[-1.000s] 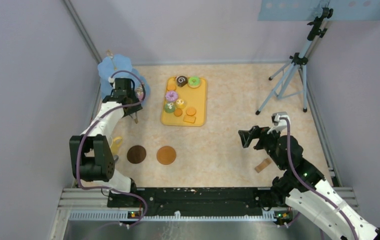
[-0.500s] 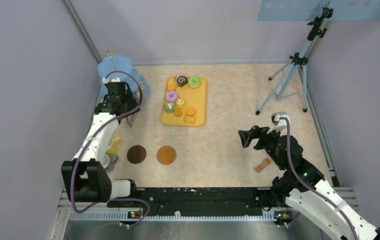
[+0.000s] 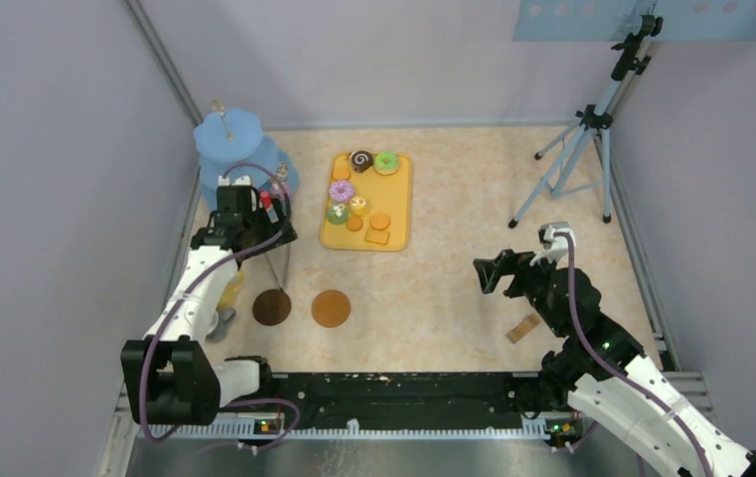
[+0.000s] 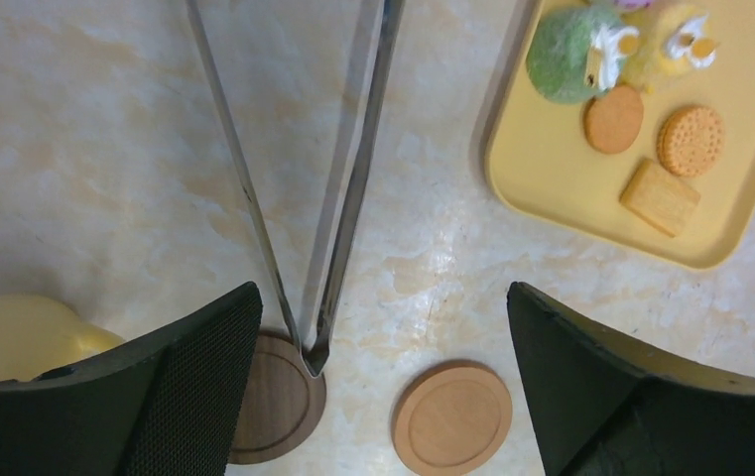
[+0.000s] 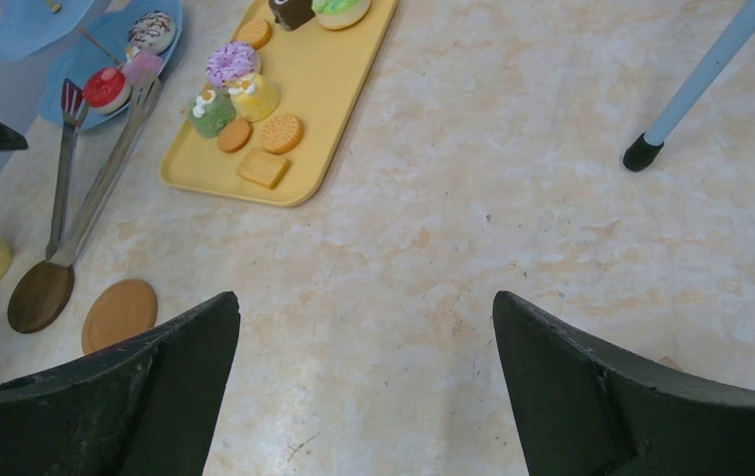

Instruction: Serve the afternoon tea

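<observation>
A yellow tray point(image 3: 400, 204) holds toy doughnuts point(image 3: 341, 191), cakes and orange biscuits point(image 3: 380, 221); it also shows in the left wrist view point(image 4: 552, 198) and the right wrist view point(image 5: 323, 99). A dark coaster point(image 3: 271, 307) and a light coaster point(image 3: 331, 308) lie near the front. A yellow mug point(image 3: 231, 290) and a grey-white mug point(image 3: 213, 320) stand left of them. My left gripper point(image 3: 254, 227) is open above the long metal tongs point(image 4: 348, 198), which lie on the table, joined end on the dark coaster point(image 4: 274, 407). My right gripper point(image 3: 493, 270) is open and empty over bare table.
A blue tiered stand point(image 3: 229, 139) at the back left carries a few cakes on its lower plate point(image 5: 85, 69). A tripod point(image 3: 577, 149) stands at the back right. A small wooden block point(image 3: 524, 329) lies by the right arm.
My left gripper has drawn back from the blue stand toward the front. The tongs now lie stretched from the stand's plate to the dark coaster. The right arm has not moved.
</observation>
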{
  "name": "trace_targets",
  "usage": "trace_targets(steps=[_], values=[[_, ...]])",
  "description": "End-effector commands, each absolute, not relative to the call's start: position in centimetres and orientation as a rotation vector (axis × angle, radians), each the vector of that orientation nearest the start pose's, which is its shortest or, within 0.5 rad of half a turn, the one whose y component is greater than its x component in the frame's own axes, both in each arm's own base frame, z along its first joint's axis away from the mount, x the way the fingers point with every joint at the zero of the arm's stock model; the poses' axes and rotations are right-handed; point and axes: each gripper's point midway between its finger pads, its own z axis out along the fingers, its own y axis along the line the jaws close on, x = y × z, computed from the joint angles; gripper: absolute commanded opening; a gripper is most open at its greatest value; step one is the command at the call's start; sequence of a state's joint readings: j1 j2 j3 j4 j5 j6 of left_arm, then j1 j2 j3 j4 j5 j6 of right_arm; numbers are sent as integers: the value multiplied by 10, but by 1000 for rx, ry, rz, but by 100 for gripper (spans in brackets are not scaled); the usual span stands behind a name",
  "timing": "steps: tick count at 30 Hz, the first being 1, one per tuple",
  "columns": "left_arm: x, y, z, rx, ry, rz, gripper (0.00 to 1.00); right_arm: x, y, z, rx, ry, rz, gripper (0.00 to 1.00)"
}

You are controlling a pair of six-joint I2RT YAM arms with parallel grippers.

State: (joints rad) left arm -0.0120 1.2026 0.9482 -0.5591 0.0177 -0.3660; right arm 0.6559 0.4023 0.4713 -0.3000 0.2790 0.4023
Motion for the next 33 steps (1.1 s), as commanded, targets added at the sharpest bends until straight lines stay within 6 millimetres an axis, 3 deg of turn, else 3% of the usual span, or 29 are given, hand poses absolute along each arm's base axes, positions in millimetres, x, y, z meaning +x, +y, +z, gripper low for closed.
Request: trace_targets(steps=[1, 8, 14, 20, 25, 33], values=[[317, -34, 118, -515, 2353, -292, 99, 221, 127, 210, -26, 1787, 510, 96], [321, -20, 76, -716, 2286, -113, 99, 221, 129, 210, -34, 1792, 517, 96], [329, -14, 54, -685, 2246, 87, 96, 220, 128, 211, -32, 1782, 522, 96], [342, 5, 51, -703, 2205, 235, 89, 218, 130, 212, -40, 1785, 540, 96], [355, 3, 56, -630, 2185, 222, 78, 219, 130, 213, -38, 1778, 536, 96], [365, -7, 30, -598, 2343, 177, 87, 216, 128, 217, -30, 1763, 547, 96]])
